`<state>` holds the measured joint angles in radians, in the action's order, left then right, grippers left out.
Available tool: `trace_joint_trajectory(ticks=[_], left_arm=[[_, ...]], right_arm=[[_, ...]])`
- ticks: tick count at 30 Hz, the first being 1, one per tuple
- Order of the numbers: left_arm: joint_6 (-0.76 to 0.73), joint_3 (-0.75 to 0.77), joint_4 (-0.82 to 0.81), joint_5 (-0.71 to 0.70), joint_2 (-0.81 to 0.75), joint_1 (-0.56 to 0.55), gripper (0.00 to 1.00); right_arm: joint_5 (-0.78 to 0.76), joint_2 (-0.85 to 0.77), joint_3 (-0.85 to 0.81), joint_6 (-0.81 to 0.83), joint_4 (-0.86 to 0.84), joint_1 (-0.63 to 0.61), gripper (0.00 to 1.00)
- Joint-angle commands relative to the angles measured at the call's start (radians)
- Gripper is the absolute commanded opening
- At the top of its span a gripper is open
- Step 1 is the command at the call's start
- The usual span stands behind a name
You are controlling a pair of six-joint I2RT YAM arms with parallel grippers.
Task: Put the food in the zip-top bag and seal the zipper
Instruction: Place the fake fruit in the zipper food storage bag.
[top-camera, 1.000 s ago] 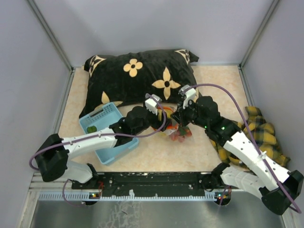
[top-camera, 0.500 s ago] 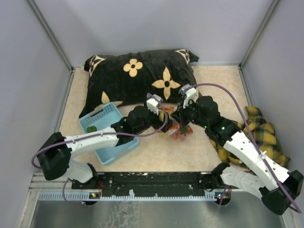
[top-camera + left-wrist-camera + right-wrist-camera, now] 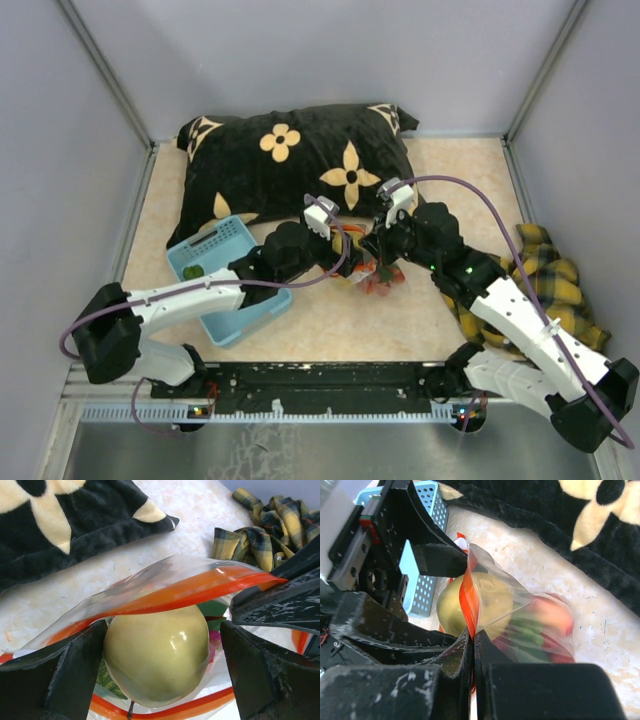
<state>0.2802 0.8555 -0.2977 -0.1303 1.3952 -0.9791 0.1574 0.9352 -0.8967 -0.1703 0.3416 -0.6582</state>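
- Left wrist view: the left gripper (image 3: 165, 667) stands spread, one finger on each side of a glossy yellow pear-like toy fruit (image 3: 156, 655) and not clamping it. The right finger is clearly apart from the fruit.
- The fruit sits inside the mouth of the small clear plastic zip-top bag (image 3: 150, 580), under its upper lip.
- From the top camera I see little change over the last second. The left arm nudged toward the bag and eased back a touch, and the bag barely shifted.
- My reading is that the pear has been let go and this piece is delivered. Pulling the fingers out comes next.
- The right gripper (image 3: 474, 641) is pressed together on the thin red zipper strip (image 3: 469, 600), holding that lip up.
- The bag lies mid-table between the two grippers, just in front of the black pillow with cream flowers (image 3: 300, 160).
- Its mouth faces the left arm and the light blue perforated plastic basket (image 3: 225, 245).
- The zipper strip's long axis runs away from the right fingertips towards the left gripper.
- Red and green fruit (image 3: 540, 625) fill the bag's closed end.
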Motion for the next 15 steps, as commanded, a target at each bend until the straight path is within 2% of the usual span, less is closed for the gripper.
trace_joint_trajectory(ticks=[1, 15], left_arm=[[0.024, -0.001, -0.003, -0.007, -0.064, 0.003, 1.00], [0.070, 0.007, 0.065, 0.008, -0.131, 0.003, 1.00]], right_arm=[[0.002, -0.029, -0.008, -0.012, -0.105, -0.003, 0.00], [-0.003, -0.029, -0.004, -0.015, -0.109, -0.003, 0.00]])
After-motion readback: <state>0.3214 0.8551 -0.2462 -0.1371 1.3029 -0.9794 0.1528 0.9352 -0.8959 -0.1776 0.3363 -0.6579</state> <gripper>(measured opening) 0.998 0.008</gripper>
